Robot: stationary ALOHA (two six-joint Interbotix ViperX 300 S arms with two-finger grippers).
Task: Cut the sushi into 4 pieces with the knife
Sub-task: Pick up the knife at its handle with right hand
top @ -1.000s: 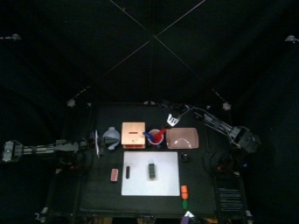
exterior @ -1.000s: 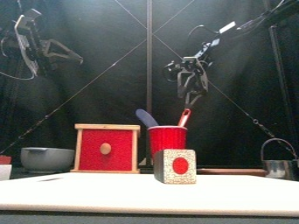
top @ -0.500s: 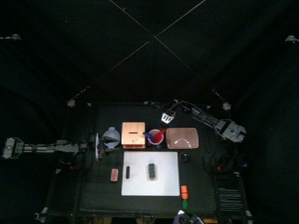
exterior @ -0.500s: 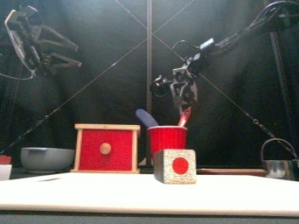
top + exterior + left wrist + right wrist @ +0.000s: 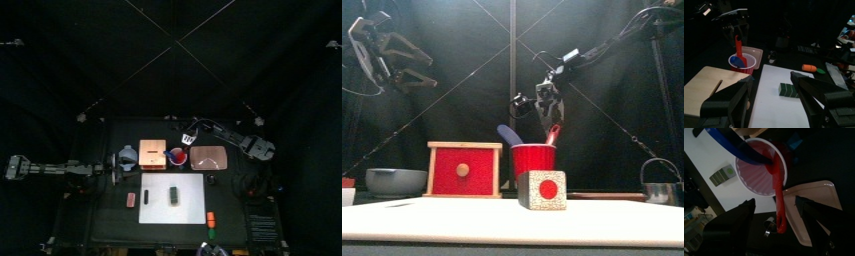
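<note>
Progress: no cut is made; the sushi roll [image 5: 174, 194] is seen whole on the white cutting board [image 5: 195, 202]; the red knife [image 5: 553, 133] is not yet lifted from the red cup [image 5: 533, 160]
Right gripper [image 5: 547, 112]: held above the cup; jaws spread either side of the knife handle; nothing is clasped
Left gripper [image 5: 771, 79]: jaws wide, empty; placed at the table's left
Left to do: the knife is to be grasped and carried over; three cuts are judged needed
Views: the handle between the jaws is shown only by the right wrist view; the roll's red-dotted end only by the front view

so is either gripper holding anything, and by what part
Nothing is held. The right gripper is open, jaws either side of the handle of the red knife above the red cup, not clamped on it. The left gripper is open and empty.
</note>
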